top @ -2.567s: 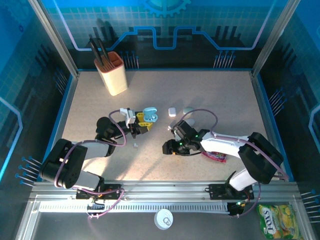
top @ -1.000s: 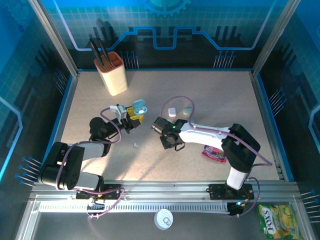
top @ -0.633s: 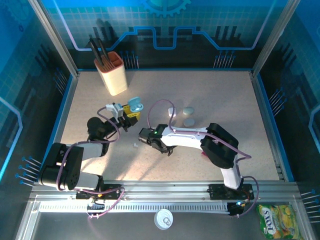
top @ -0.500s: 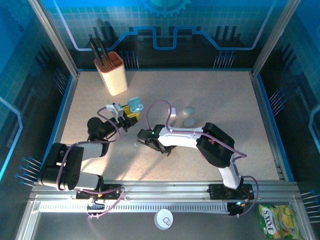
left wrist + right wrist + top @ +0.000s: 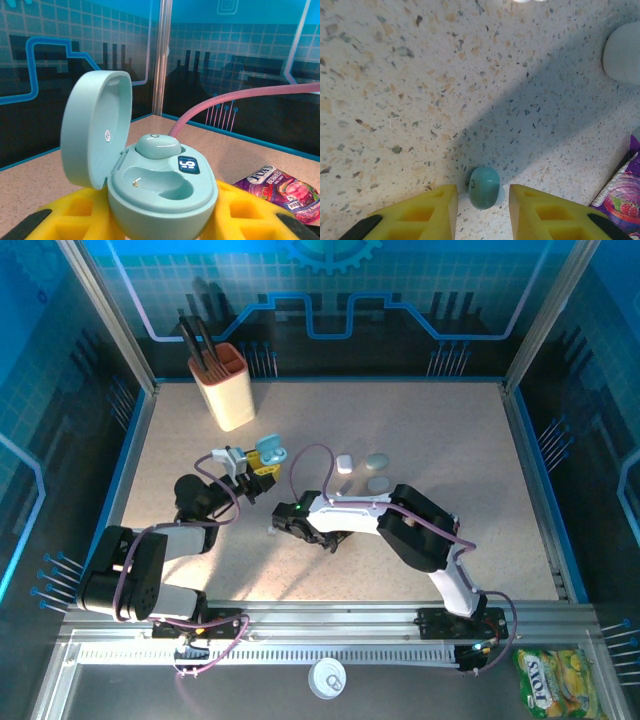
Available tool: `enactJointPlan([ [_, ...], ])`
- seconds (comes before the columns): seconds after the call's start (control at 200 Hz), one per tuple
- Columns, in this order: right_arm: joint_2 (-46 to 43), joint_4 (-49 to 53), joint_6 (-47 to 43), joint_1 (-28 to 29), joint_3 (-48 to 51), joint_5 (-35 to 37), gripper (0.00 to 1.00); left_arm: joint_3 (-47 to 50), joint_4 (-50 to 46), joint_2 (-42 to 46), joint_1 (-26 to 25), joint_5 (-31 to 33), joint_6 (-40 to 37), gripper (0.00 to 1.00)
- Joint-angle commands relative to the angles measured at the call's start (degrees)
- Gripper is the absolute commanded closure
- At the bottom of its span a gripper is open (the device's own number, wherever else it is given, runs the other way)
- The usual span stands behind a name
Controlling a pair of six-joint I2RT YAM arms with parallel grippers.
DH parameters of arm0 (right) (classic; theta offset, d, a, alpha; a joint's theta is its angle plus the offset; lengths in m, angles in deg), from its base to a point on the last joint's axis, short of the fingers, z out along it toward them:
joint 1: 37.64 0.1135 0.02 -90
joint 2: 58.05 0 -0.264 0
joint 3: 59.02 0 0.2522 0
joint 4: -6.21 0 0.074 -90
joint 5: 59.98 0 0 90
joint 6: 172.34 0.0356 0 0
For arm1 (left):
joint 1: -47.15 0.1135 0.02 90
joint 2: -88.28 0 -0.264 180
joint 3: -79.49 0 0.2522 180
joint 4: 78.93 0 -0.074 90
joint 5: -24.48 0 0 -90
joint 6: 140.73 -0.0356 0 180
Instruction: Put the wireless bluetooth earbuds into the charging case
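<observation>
Sitting untouched between the spread fingers of your right gripper [image 5: 483, 196], the teal earbud [image 5: 484, 186] lies lengthwise along them; left gripper [image 5: 160, 222] pinches the charging case [image 5: 165, 192].

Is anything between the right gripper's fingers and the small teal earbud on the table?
Nothing visible. The small teal rounded plastic earbud lies on bare speckled tabletop between the yellow fingers of the right gripper, with a sliver of table showing on each side.

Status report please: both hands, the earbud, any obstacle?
Left hand grips open charging case, one slot empty. Right hand open, straddling loose earbud on table. Candy packet lies apart.
</observation>
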Motion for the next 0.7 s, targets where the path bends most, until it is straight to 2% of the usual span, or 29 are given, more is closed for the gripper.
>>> enactJointPlan([
  [0.0, 1.5, 2.3, 1.1, 0.8, -1.3, 1.8, 0.69, 0.6, 2.3, 0.9, 0.4, -0.6, 1.3, 0.67],
  [0.135, 2.0, 2.1, 1.0, 0.7, -1.3, 1.9, 0.72, 0.8, 2.3, 1.0, 0.5, -0.8, 1.4, 0.67],
  [0.345, 2.7, 2.4, 1.3, -0.1, -1.2, 2.2, 0.73, 0.8, 2.3, 1.3, 0.4, -0.8, 1.4, 0.67],
  [0.53, 2.7, 1.7, 0.7, -0.3, -1.2, 1.5, 0.79, 0.8, 2.3, 1.0, 0.4, -1.0, 1.5, 0.67],
  [0.695, 0.0, 1.0, 0.2, -0.2, -0.7, 1.1, 0.81, 0.7, 2.3, 0.9, 0.5, -1.1, 1.4, 0.67],
])
